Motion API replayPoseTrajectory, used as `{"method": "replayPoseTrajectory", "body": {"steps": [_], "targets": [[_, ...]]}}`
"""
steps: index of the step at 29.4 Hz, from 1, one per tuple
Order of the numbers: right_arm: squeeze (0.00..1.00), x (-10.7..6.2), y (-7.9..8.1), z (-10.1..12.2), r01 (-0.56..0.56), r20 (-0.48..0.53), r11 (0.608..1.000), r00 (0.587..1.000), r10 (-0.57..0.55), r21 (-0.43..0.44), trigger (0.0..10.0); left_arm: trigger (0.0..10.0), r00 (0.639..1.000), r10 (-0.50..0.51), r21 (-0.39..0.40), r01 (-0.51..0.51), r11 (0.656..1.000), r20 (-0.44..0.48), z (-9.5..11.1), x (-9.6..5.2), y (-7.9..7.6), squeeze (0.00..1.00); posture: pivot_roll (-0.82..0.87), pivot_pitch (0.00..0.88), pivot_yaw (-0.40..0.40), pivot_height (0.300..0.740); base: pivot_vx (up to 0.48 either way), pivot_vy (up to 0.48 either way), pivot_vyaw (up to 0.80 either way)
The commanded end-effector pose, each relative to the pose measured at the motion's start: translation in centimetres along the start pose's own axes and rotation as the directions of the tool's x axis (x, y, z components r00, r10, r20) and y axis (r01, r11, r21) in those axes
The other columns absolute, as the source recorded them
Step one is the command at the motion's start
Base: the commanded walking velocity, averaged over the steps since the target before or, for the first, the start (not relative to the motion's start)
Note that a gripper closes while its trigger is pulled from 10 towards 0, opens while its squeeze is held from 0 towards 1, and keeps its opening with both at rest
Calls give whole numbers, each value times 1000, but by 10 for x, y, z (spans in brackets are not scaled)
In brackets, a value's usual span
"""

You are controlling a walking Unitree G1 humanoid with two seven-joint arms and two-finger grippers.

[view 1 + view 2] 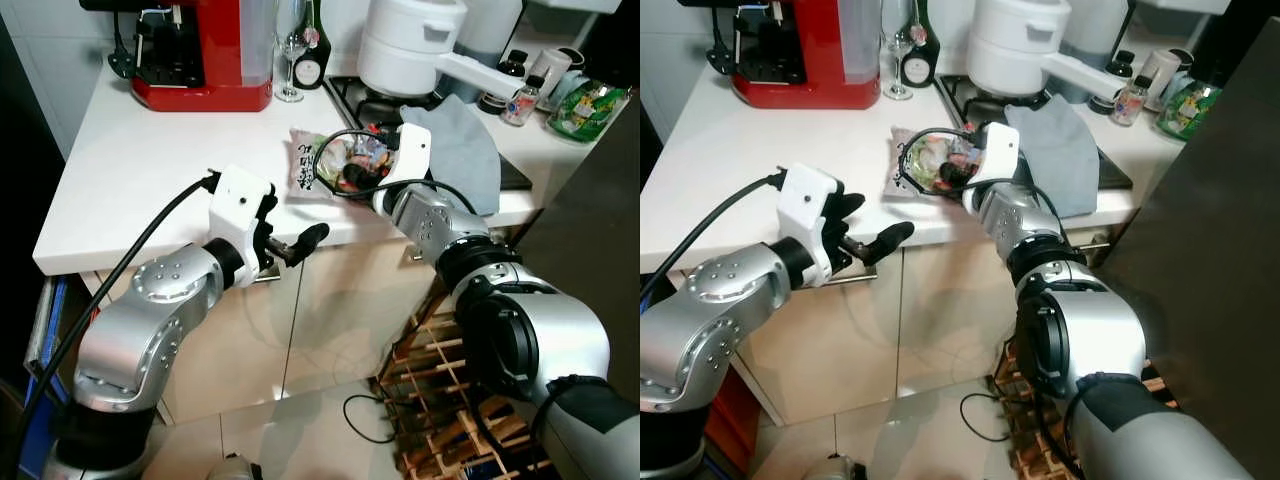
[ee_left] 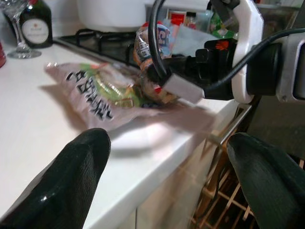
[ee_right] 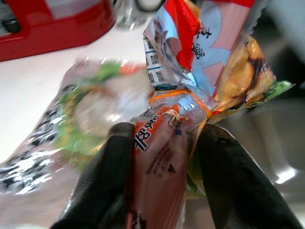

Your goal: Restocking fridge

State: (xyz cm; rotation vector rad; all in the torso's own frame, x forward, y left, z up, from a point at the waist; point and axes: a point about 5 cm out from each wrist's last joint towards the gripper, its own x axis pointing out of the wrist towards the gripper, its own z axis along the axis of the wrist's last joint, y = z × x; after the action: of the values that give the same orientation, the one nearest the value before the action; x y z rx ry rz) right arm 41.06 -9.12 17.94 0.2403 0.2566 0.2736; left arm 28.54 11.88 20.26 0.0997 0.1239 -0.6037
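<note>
Silver right arm reaches over the counter [image 1: 140,170], gripper [image 3: 164,157] clamped on crinkly snack bags [image 3: 190,71]; left gripper [image 2: 167,191] hovers, fingers apart.

Coffee machine [image 1: 205,55]: red and black, stood at the back of the white counter [image 1: 130,170].
Wine glass [image 1: 290,50]: upright just beside the machine, with a dark bottle [image 1: 312,50] close by.
White pot [image 1: 405,45]: sat on the hob [image 1: 350,95], its handle pointing right.
Grey cloth [image 1: 465,150]: lay over the counter's right part.
Wooden rack [image 1: 445,400]: stood on the floor below the counter.
</note>
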Motion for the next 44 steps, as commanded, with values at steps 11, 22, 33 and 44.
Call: {"method": "replayPoseTrajectory", "body": {"steps": [11,22,33,44], "targets": [[0,-21,4,70,201,544,895,838,53,-398,0,10000,962,223,-47,-219,975,157,7,19,15,0,72,0,-63,740,0,0,0],[0,-81,-53,1,502,685,805,708,-171,-317,0,10000,834,496,-181,-463,868,243,-1,14,38,0,39,0,-30,740,0,0,0],[0,-114,-37,-53,399,571,863,804,-168,-309,0,10000,820,513,-121,-499,858,253,-17,7,32,0,12,0,-17,740,0,0,0],[0,-86,-53,-71,291,324,925,924,-204,-246,0,10000,801,565,-140,-548,825,196,-36,15,35,0,30,0,-55,740,-256,0,0]]}}
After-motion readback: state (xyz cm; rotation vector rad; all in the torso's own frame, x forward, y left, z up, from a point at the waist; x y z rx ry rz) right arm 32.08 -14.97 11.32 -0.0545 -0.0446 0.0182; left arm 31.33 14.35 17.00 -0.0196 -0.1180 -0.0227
